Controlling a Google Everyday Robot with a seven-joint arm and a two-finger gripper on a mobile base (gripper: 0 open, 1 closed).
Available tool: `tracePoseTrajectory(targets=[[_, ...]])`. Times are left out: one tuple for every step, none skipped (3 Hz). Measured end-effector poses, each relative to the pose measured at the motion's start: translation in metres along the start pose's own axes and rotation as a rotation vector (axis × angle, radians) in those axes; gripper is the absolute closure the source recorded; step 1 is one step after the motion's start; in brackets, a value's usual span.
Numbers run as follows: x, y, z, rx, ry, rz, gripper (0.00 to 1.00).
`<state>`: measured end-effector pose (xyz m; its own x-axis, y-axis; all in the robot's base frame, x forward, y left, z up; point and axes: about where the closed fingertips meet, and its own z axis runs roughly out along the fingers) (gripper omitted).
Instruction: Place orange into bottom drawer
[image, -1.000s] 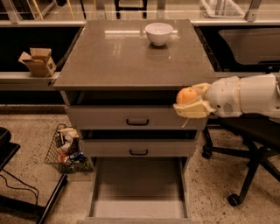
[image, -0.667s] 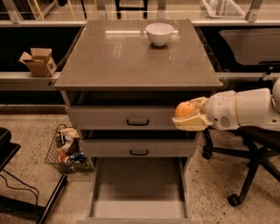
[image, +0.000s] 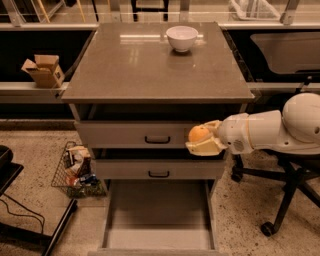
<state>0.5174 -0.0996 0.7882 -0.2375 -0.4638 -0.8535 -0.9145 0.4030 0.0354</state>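
Cabinet (image: 155, 75) fills the middle of the single camera view, brown-topped, with three grey drawers in its front. The bottom drawer (image: 157, 212) is pulled out toward the camera at the cabinet's foot, showing a flat grey floor. The two upper drawers (image: 125, 134), each with a black handle, are pushed in. The gripper (image: 202, 140) hangs in front of the cabinet's right side, level with the top drawer. It reaches in from the right on a white arm (image: 270, 131). Its fingers are clamped on the orange (image: 197, 133), with one pale finger showing under the fruit. The orange is held in the air above the bottom drawer's right part, well clear of it. A white bowl (image: 182, 38) stands at the back of the cabinet's top. A cardboard box (image: 44, 70) sits left of the cabinet, a wire basket (image: 75, 170) is by its lower left, and an office chair (image: 287, 200) is to its right.
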Motion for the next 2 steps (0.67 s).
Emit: tracePoseTrajectory(targets=[[0.045,0.007,0.040,-0.021,-0.012,0.026,1.00],[0.118,0.026,0.078,-0.013,0.006,0.005,1.00]])
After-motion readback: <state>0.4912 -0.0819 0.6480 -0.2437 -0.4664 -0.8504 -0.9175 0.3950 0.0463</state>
